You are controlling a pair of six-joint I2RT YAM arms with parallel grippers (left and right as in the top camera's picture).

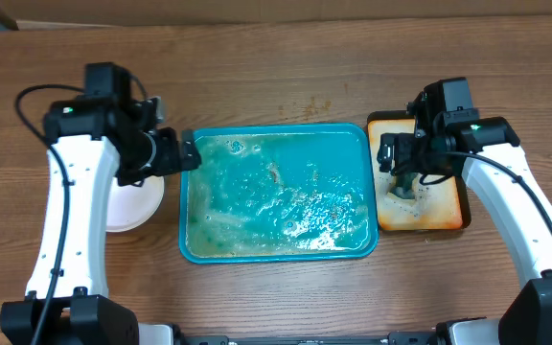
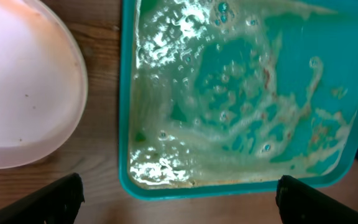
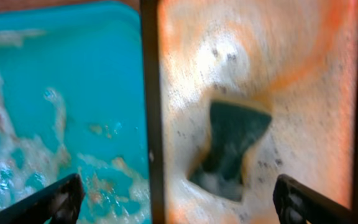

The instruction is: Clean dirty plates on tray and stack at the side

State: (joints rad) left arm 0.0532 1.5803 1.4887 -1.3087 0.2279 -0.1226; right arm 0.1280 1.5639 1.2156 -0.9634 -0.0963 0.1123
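Note:
The teal tray [image 1: 276,130] lies mid-table, awash with soapy foam and brown flecks, with no plate on it; it also fills the left wrist view [image 2: 125,124]. A white plate [image 1: 134,203] sits on the wood just left of the tray, partly under my left arm, its face [image 2: 23,93] nearly clean. My left gripper [image 1: 188,153] hovers open over the tray's left edge and holds nothing [image 2: 179,199]. My right gripper [image 1: 401,163] hangs open over the orange tray, empty [image 3: 179,199]. The teal tray's right side [image 3: 73,62] shows beside it.
The small orange dark-rimmed tray [image 1: 444,206] stands right of the teal tray, stained and dotted with dark specks. A dark green sponge [image 3: 232,143] lies on it below my right gripper, also seen from overhead [image 1: 405,187]. Bare wooden table runs along the back and front.

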